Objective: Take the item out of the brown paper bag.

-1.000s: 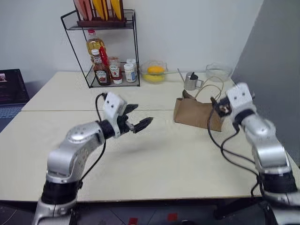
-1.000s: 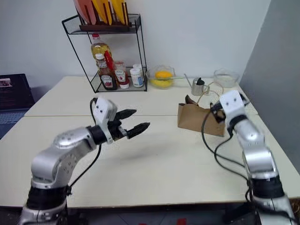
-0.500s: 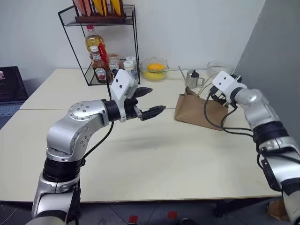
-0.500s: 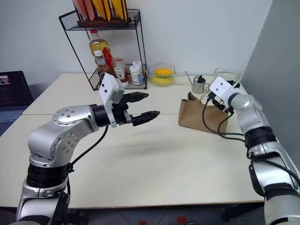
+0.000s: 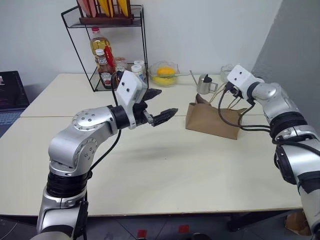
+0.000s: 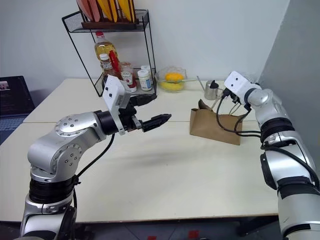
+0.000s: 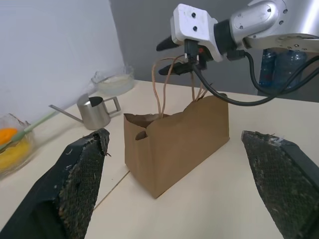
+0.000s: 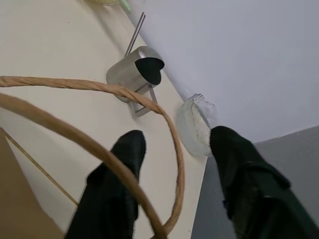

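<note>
From the head views, the brown paper bag stands on the table with the right gripper at its loop handles, while the left gripper hangs over the table, fingers spread wide. The left wrist view shows the bag upright, handles raised between the right gripper's fingers — the bottle inside cannot be seen. In the right wrist view the two black fingers stand apart around a handle loop, not pinching it.
</note>
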Robot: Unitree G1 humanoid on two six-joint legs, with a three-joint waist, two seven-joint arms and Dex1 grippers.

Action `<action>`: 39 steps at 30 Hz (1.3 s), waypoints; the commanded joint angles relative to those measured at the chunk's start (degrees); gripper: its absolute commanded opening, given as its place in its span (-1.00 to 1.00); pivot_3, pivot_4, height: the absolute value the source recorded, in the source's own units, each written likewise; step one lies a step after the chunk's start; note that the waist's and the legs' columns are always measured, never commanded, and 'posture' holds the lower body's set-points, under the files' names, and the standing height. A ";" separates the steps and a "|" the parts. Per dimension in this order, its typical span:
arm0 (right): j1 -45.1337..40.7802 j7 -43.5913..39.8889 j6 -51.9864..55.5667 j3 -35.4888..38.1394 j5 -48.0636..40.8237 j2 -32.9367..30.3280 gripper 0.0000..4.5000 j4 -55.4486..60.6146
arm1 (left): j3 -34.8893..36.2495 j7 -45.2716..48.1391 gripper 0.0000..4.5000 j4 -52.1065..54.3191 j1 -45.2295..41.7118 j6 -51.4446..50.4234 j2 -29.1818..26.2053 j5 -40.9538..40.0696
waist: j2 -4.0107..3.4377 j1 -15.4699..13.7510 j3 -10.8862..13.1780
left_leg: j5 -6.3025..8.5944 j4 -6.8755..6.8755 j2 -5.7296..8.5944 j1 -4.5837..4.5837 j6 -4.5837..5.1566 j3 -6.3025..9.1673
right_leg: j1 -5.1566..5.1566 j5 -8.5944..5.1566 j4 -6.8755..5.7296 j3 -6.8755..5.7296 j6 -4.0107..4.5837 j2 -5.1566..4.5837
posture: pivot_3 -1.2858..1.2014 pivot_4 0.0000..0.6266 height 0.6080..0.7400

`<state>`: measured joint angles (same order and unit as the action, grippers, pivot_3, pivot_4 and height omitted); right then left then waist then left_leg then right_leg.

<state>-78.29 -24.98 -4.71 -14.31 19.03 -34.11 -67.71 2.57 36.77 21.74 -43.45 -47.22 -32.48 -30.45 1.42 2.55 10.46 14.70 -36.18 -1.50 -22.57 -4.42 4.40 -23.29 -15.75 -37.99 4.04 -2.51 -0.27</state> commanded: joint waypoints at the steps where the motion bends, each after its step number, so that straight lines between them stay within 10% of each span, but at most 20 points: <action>1: -2.02 0.71 -1.53 1.27 -0.09 -0.70 -0.51 0.49 | 1.25 -0.62 1.00 1.30 -1.04 1.00 -0.61 -0.17 | 0.00 0.00 0.00 | 0.00 0.00 0.00 0.00 0.00 0.00 | 0.00 0.00 0.00 0.00 0.00 0.00 | 0.03 -0.52 1.00; 4: -2.24 1.70 -2.20 1.59 -0.16 -0.95 -0.99 0.58 | 1.40 -0.77 1.00 0.65 -1.47 1.23 -0.55 -0.07 | 0.00 0.01 0.00 | 0.00 0.00 0.00 0.01 0.00 0.00 | 0.00 0.00 -0.01 0.00 0.00 0.00 | 0.03 -0.52 1.00; 13: -5.14 2.99 -6.41 5.03 -3.39 2.66 -0.99 1.77 | 3.04 0.63 1.00 1.16 -0.48 -0.05 -2.18 -2.25 | -0.01 0.55 0.00 | 0.00 -0.01 -0.01 0.01 -0.01 0.00 | 0.00 0.00 -0.05 0.00 0.00 0.00 | 0.03 -0.52 1.00; 24: -18.10 7.11 -7.92 7.35 -5.24 18.02 -0.99 -3.55 | 21.76 -4.74 1.00 14.78 18.51 -13.05 -9.85 -14.12 | -0.07 2.58 0.04 | -0.01 0.05 -0.10 -0.07 -0.02 0.03 | -0.22 0.00 -0.17 -0.01 0.01 0.01 | 0.03 -0.52 1.00; 39: -13.92 2.76 -4.10 7.13 -7.42 32.02 -0.99 -1.63 | 32.85 -13.34 1.00 22.41 28.00 -17.47 -14.47 -27.35 | -0.04 1.27 0.02 | -0.01 -0.16 -0.05 -0.16 -0.02 0.17 | -0.19 0.02 -0.30 -0.15 0.04 0.00 | 0.03 -0.52 1.00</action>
<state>-92.95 -20.09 -9.07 -7.38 12.93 -3.41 -72.90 33.23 24.34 41.83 -15.96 -64.88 -45.74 -56.09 1.39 3.81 10.48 14.69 -36.34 -1.56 -22.72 -4.43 4.58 -23.49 -15.72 -38.34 3.89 -2.47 -0.27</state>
